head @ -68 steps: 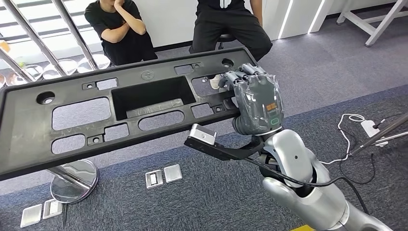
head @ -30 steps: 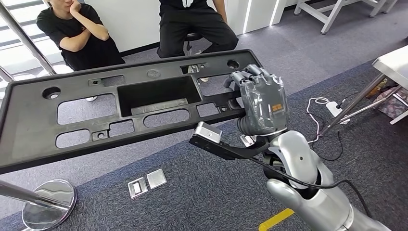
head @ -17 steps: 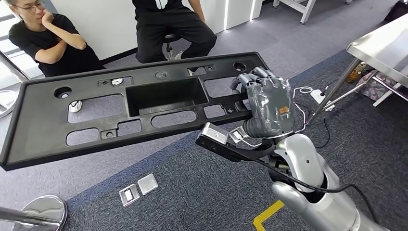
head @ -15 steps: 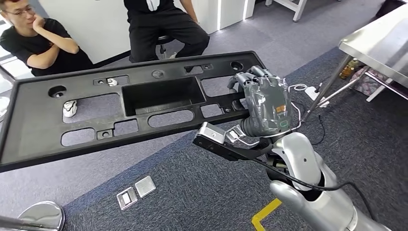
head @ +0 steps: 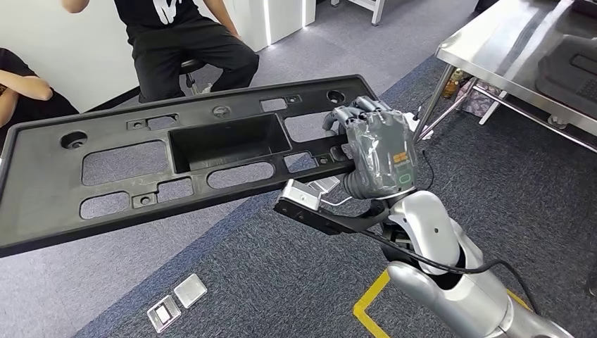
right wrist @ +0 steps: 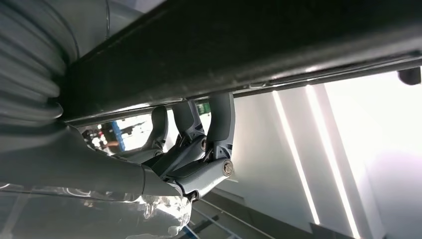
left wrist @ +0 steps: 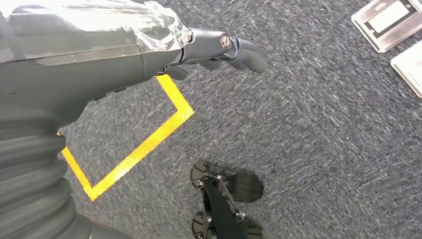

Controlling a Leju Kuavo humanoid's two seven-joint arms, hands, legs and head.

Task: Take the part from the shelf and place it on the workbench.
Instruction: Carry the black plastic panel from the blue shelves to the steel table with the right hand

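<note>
The part (head: 49,176) is a long black plastic panel with several cut-outs and a deep rectangular pocket, held roughly level above the floor. My right hand (head: 376,151), wrapped in clear film, grips its right end, fingers hooked over that end. From the right wrist view the dark fingers (right wrist: 219,124) curl around the panel's edge (right wrist: 249,55). The steel workbench (head: 507,42) stands at the upper right. My left hand (left wrist: 99,45) hangs over the carpet with its fingers (left wrist: 239,50) stretched out, holding nothing.
One person sits on a stool (head: 183,35) beyond the panel, and another person's arm (head: 28,88) shows at the far left. A dark moulded piece (head: 570,67) lies on the workbench. Metal floor plates (head: 176,299) and yellow tape (head: 369,299) mark the carpet.
The camera has turned to the right: the people and floor plates slid left and the workbench came into the picture. My right hand keeps the same hold on the panel.
</note>
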